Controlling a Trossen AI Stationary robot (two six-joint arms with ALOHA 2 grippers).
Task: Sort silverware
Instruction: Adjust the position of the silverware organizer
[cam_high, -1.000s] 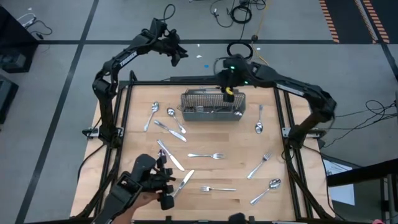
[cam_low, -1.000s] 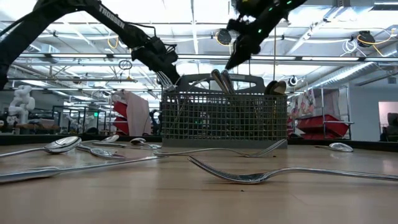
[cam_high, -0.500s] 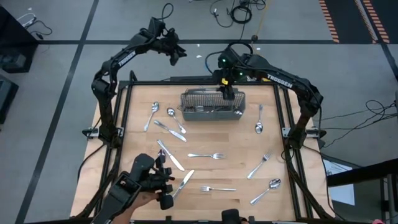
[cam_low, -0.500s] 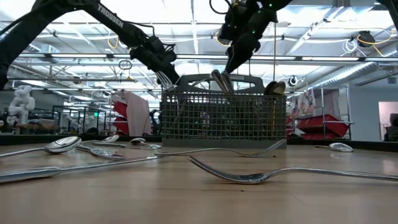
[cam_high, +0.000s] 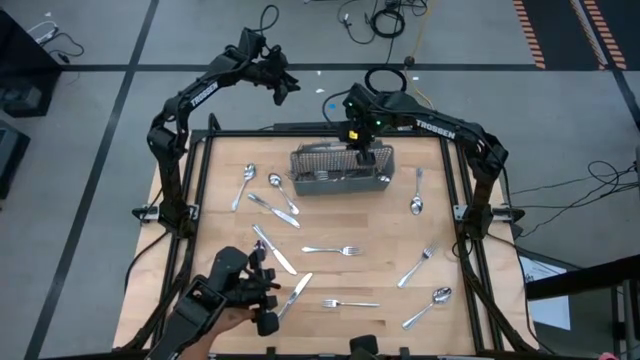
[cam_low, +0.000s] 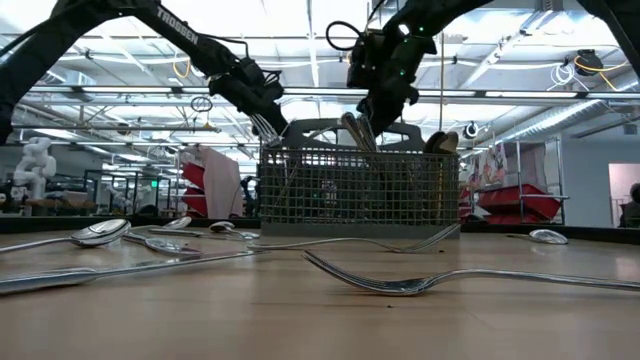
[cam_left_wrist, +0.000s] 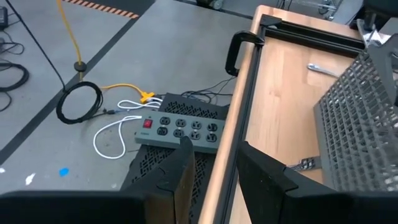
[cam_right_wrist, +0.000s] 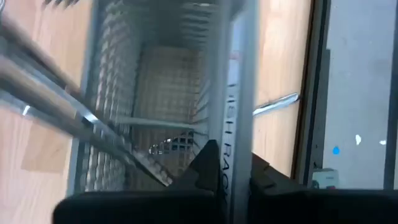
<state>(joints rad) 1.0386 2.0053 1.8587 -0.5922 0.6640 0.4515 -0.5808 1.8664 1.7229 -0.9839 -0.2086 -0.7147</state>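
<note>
Over basket (cam_high: 341, 169), right gripper (cam_high: 366, 152) has dropped closer, fingers now together; left gripper (cam_high: 287, 85) unmoved, fingers apart.

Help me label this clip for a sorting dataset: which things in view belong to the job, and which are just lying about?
Part of the job:
- silverware scattered on the table, with more standing in the mesh basket
- right end effector, shut, over the basket

Just lying about:
- power strip and coiled cable on the floor
- left end effector, off the table's far edge
</note>
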